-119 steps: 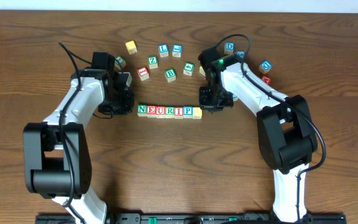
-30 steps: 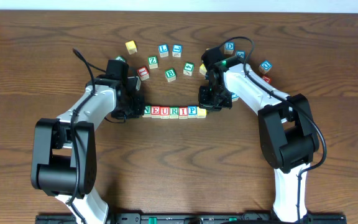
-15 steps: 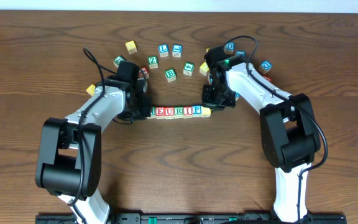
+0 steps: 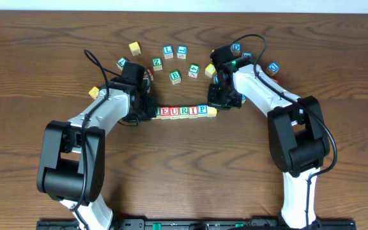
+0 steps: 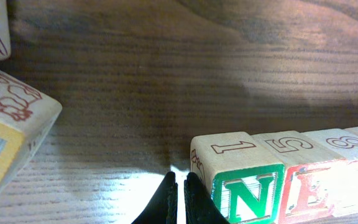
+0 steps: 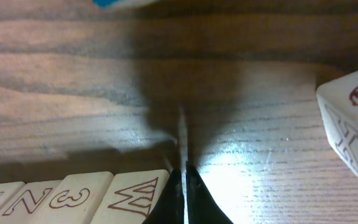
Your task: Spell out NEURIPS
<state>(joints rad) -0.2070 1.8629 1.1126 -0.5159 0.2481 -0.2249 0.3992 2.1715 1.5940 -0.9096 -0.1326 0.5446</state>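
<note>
A row of letter blocks (image 4: 183, 112) lies at the table's middle and reads E, U, R, I, P, with a yellow block (image 4: 211, 113) at its right end. My left gripper (image 4: 147, 110) is shut and empty, its tips (image 5: 178, 186) against the left side of the green N block (image 5: 247, 190), which the arm covers in the overhead view. The red E block (image 5: 306, 186) follows it. My right gripper (image 4: 217, 105) is shut and empty, its tips (image 6: 184, 180) at the right end of the row (image 6: 135, 198).
Loose blocks lie behind the row: yellow (image 4: 134, 48), L (image 4: 168, 50), Z (image 4: 156, 62), B (image 4: 175, 76), D (image 4: 236, 47) and one at the right (image 4: 273, 67). A small yellow block (image 4: 94, 92) sits left of my left arm. Another block (image 6: 353, 124) lies right of my right fingers.
My left gripper has swung right to the row's left end and the whole row has slid to the right. My right gripper has barely moved.
</note>
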